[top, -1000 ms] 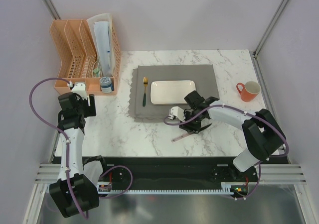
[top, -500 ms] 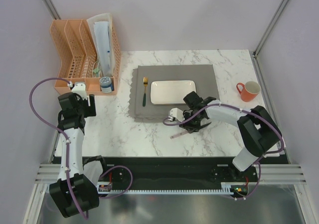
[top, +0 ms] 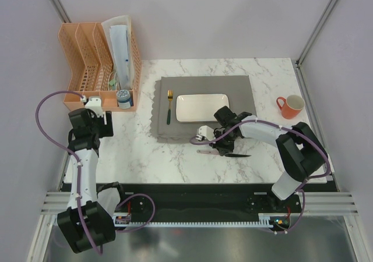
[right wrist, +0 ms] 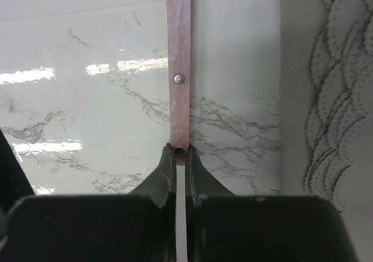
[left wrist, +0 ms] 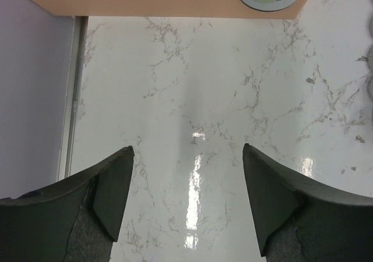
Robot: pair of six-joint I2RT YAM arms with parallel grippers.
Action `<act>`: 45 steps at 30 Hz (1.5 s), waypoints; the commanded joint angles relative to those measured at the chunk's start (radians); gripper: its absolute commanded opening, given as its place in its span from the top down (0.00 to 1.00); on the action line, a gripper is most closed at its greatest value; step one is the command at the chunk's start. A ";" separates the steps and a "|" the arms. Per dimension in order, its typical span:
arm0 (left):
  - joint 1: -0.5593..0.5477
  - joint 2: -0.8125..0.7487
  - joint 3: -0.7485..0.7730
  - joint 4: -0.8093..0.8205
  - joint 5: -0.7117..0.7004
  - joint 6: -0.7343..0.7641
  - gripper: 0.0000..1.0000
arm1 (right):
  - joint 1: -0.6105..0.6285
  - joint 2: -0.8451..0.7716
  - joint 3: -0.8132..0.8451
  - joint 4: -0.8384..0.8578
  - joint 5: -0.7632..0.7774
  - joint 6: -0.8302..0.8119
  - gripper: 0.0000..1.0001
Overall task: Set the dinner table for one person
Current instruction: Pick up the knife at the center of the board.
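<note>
- My right gripper [right wrist: 180, 152], just off the placemat's [top: 204, 82] near edge, is pinched fully shut on the knife [right wrist: 179, 70]. It grips the end of the thin riveted handle, a hold I judge right for raising a flat piece off a hard slab.
- The knife runs roughly along the placemat's near edge, on the table [top: 145, 151] or barely above it; I cannot tell which.
- On the placemat, the plate [top: 201, 108] sits centred with the fork [top: 169, 108] to its left, so I take the bare strip at the placemat's right as the knife's spot.
- The mug [top: 290, 106] stands well off the placemat's right side.
- My left gripper [left wrist: 187, 147] hangs wide open and empty over marble far left of the placemat, beside the rack [top: 96, 64], clear of the working arm.
- The table spreads beneath the placemat, which lies toward its far middle.
</note>
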 commanded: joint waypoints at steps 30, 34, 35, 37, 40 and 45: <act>-0.509 0.375 0.389 -0.344 0.535 0.190 0.15 | 0.085 -0.034 0.383 -0.174 -0.053 0.126 1.00; -0.516 0.527 0.521 -0.451 0.762 0.208 0.10 | 0.090 -0.007 0.416 -0.171 -0.055 0.132 1.00; -0.516 0.547 0.556 -0.469 0.791 0.208 0.09 | 0.091 0.001 0.422 -0.169 -0.053 0.134 1.00; -0.525 0.573 0.584 -0.482 0.854 0.207 0.06 | 0.096 0.010 0.436 -0.171 -0.053 0.134 1.00; -0.568 0.608 0.614 -0.488 0.873 0.207 0.00 | 0.099 0.029 0.453 -0.171 -0.050 0.132 1.00; -0.616 0.670 0.647 -0.514 0.956 0.207 0.00 | 0.105 0.055 0.473 -0.169 -0.048 0.125 1.00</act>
